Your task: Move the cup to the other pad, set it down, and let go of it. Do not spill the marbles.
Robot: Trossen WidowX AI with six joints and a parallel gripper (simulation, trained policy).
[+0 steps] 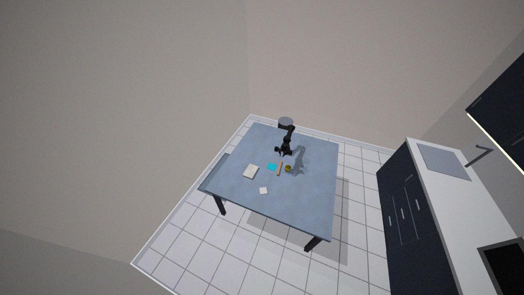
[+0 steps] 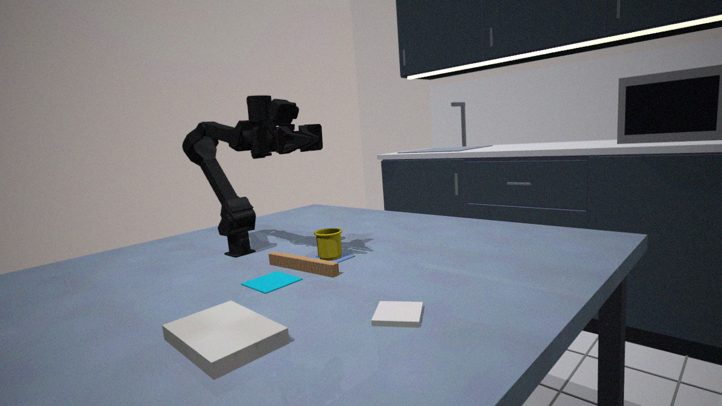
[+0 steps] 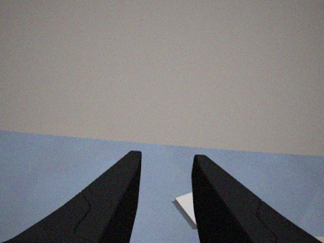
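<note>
The yellow cup (image 1: 287, 168) (image 2: 329, 245) stands upright on the blue pad (image 2: 348, 258). No marbles can be made out inside it. The cyan pad (image 1: 272, 166) (image 2: 271, 281) lies bare on the other side of the wooden bar (image 1: 279, 168) (image 2: 303, 264). My gripper (image 1: 281, 156) (image 2: 317, 140) (image 3: 167, 163) is high above the table, well away from the cup, and points forward. Its fingers stand partly apart with nothing between them. Neither the cup nor the pads show in the wrist view.
A large pale slab (image 1: 251, 171) (image 2: 225, 330) lies beyond the cyan pad. A small white tile (image 1: 263, 190) (image 2: 397, 313) (image 3: 185, 206) lies farther from the arm's base, partly hidden by a finger in the wrist view.
</note>
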